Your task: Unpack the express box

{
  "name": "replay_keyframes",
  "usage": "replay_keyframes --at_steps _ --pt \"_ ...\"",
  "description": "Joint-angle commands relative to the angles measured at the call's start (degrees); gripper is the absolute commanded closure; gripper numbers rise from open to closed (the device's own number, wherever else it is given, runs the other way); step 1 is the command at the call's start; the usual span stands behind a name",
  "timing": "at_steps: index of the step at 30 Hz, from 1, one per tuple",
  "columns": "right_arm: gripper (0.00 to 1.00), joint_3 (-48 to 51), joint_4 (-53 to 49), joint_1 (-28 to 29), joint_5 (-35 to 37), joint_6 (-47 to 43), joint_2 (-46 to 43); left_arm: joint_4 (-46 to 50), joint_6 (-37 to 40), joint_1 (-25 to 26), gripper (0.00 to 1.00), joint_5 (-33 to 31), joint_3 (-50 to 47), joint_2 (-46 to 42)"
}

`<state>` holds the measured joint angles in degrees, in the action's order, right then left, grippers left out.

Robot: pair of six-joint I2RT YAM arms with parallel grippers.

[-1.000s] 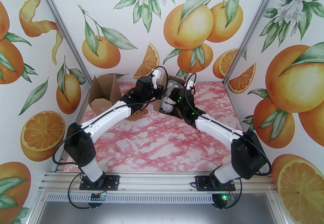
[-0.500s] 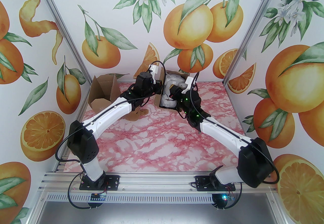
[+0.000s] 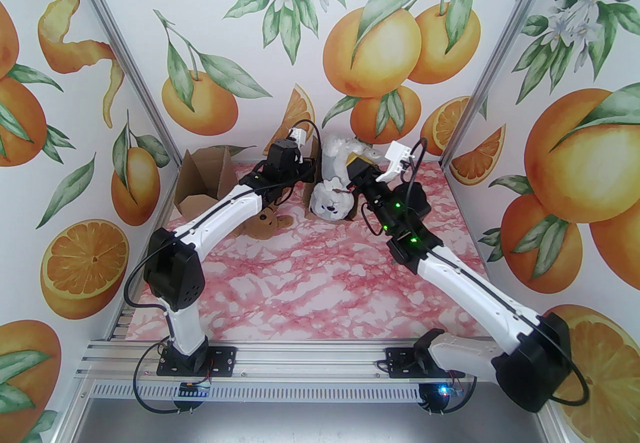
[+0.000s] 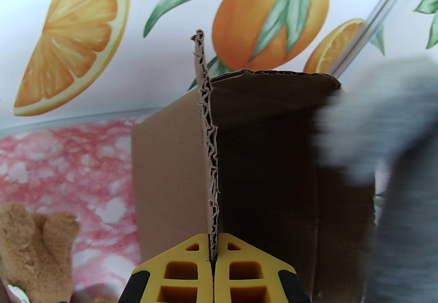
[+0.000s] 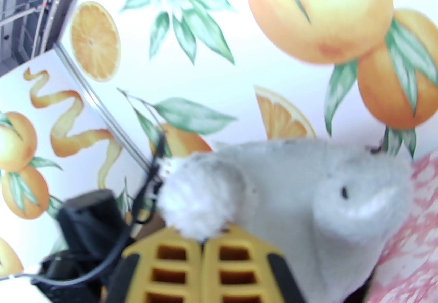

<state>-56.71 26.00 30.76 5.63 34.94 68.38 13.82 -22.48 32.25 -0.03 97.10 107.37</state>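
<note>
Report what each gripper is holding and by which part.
Left gripper pinches the cardboard box by the torn edge of its upright flap. Right gripper is shut on the plush toy, gripping a fluffy white tuft; which body part is unclear.

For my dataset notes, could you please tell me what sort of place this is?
Probably a lab robot test cell: orange-print wall panels between aluminium frame posts, and two white robot arms bolted to a slotted aluminium rail.
</note>
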Motion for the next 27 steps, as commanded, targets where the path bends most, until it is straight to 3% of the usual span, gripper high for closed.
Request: replay_keyframes --at_steps 1,16,22,27 --pt "1.00 -2.1 2.9 -0.1 2.0 -3.6 -2.5 1.1 -1.1 0.0 1.00 2.3 4.1 1.4" --pt "1.00 -2.3 -10.4 -7.7 8.0 -10.0 -15.0 8.3 -2.7 -3.1 1.00 3.9 7.9 4.6" --pt "1.00 -0.4 -18.1 -11.0 8.5 -9.6 -15.6 10.6 -3.6 -4.5 1.00 4.5 8.5 5.0" --pt "1.00 2.9 -22.0 -12.8 9.1 -9.7 -10.2 10.8 -3.9 -4.7 1.00 5.0 8.5 4.7"
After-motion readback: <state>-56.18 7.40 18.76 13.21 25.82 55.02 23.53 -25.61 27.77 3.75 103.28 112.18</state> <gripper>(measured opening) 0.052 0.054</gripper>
